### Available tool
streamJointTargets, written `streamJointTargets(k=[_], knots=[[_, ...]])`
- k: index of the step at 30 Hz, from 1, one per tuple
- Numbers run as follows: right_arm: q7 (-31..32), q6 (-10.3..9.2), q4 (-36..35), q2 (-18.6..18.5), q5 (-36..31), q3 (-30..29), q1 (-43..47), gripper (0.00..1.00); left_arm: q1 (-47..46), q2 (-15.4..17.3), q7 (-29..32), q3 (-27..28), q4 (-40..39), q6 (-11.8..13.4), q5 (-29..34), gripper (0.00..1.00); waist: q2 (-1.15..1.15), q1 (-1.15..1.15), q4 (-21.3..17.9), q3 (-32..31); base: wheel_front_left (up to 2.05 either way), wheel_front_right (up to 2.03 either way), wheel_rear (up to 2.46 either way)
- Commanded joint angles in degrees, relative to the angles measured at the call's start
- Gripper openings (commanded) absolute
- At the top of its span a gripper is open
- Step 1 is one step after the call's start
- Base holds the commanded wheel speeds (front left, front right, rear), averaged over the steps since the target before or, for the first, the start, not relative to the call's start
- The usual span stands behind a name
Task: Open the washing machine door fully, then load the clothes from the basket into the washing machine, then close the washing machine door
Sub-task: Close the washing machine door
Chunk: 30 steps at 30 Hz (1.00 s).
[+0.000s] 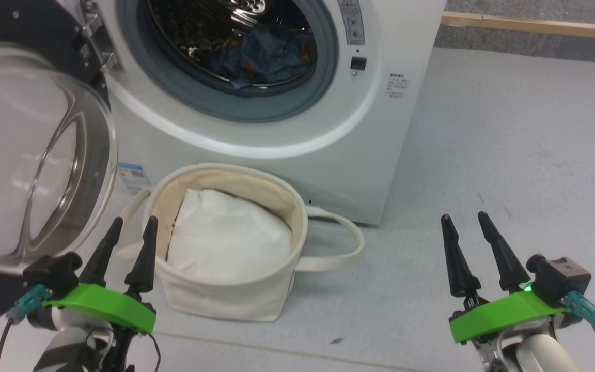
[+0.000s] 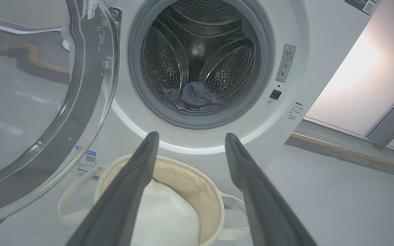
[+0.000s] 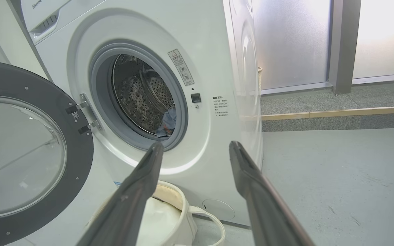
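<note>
**Head view: door closure, left arm nearer**

The washing machine door (image 1: 29, 155) stands swung out on its hinge. It lies near the left gripper (image 1: 135, 221), at 10 o'clock from it. The right gripper (image 1: 464, 217) sits well apart at 3 o'clock. Both grippers are released, fingers spread, grasping nothing. The door's clear glass bowl bulges toward the basket (image 1: 225, 302), which holds a white padded cloth (image 1: 225, 237). The clothes (image 1: 266, 57), blue with orange print, lie in the washing machine (image 1: 380, 129) drum at 12 o'clock. Judgement: loading looks complete. Closing calls for a left-arm push on the door's outer face toward 1 o'clock.
</note>
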Motion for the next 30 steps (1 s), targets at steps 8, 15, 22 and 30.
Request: streamJointTargets(k=[8, 15, 22, 30], knots=[[-0.3, 0.02, -1.8, -0.5, 0.3, 0.5, -1.1, 1.0, -1.6, 1.2, -0.3, 2.3, -2.4, 0.1, 0.5, 1.0, 0.0, 0.01, 0.4, -0.2, -0.9, 0.9, 0.0], [-0.3, 0.02, -1.9, -0.5, 0.3, 0.4, -0.9, 1.0, -1.4, 1.2, -0.3, 2.3, -2.9, 0.1, 0.6, 1.0, 0.0, 0.01, 0.8, -0.2, -0.06, 0.06, 0.0], [-0.3, 0.02, -2.1, -0.1, 0.2, 0.3, -1.1, 1.0, -1.7, 1.3, -0.3, 3.4, -2.3, 0.6, 1.4, 1.0, 0.0, 0.01, 1.5, 0.0, 0.0, 0.0, 0.0], [-0.3, 0.02, -2.0, -0.1, 0.2, 0.3, -0.9, 1.0, -1.9, 0.1, -0.3, 4.7, -1.7, 1.5, 3.3, 1.0, 0.0, 0.01, 4.3, -0.3, 0.0, 0.0, 0.0]])
